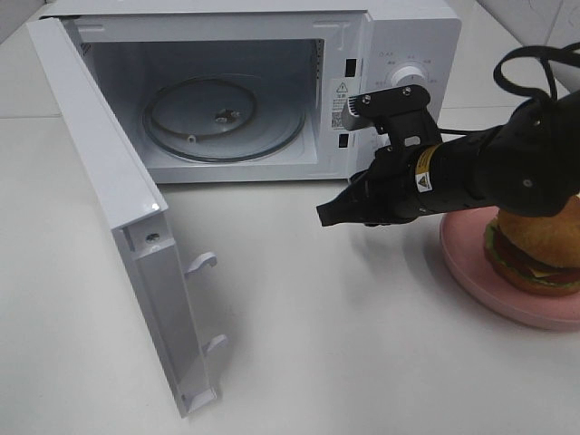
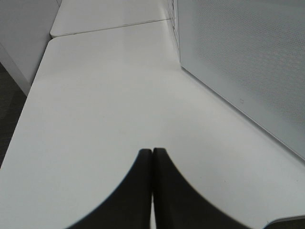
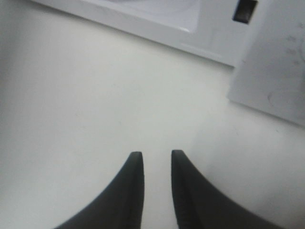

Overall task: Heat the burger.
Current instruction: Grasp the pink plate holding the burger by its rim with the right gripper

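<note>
The microwave point(image 1: 408, 36) stands behind on the worktop point(image 1: 344, 344), its door point(image 1: 109, 208) swung left; the burger point(image 1: 535, 249) sits on a plate point(image 1: 467, 265), front right.

The right arm point(image 1: 507, 168) is matte black with rounded joint housings, a small yellow warning sticker point(image 1: 422, 181) near the wrist and a black cable point(image 1: 524, 62) looped over it. Its boxy black camera mount point(image 1: 397, 101) carries a silver bracket point(image 1: 350, 113). The right gripper point(image 3: 157, 160) and the left gripper point(image 2: 152, 152) have smooth black fingers point(image 3: 131, 191) that curve to narrow tips.
</note>
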`<action>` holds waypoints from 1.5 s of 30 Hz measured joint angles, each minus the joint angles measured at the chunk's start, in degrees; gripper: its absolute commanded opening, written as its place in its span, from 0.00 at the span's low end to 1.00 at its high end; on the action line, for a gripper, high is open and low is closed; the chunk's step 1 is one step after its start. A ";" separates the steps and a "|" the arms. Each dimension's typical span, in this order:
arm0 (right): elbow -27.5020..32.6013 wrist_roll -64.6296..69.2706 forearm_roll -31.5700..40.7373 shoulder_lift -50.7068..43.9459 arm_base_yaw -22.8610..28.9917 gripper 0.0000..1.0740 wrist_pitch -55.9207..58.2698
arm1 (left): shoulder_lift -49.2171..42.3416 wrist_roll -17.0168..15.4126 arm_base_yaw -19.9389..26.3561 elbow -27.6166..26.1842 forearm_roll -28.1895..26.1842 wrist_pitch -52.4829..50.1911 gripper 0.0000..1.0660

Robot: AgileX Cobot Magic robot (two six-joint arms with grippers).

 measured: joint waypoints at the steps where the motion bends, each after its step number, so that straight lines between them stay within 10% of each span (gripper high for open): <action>1: -1.78 0.00 -0.06 -0.17 0.00 0.22 6.93 | 0.00 0.00 0.00 0.00 0.00 0.00 0.00; 12: -11.92 -8.77 7.73 -0.17 0.00 0.31 38.85 | 0.00 0.00 0.00 0.00 0.00 0.00 0.00; 20: -16.56 -13.46 14.21 -0.23 0.00 0.73 49.33 | 0.00 0.00 0.00 0.00 0.00 0.00 0.00; 45: -16.56 -11.97 10.60 8.14 -5.44 0.71 48.93 | 0.00 0.00 0.00 0.00 0.00 0.00 0.00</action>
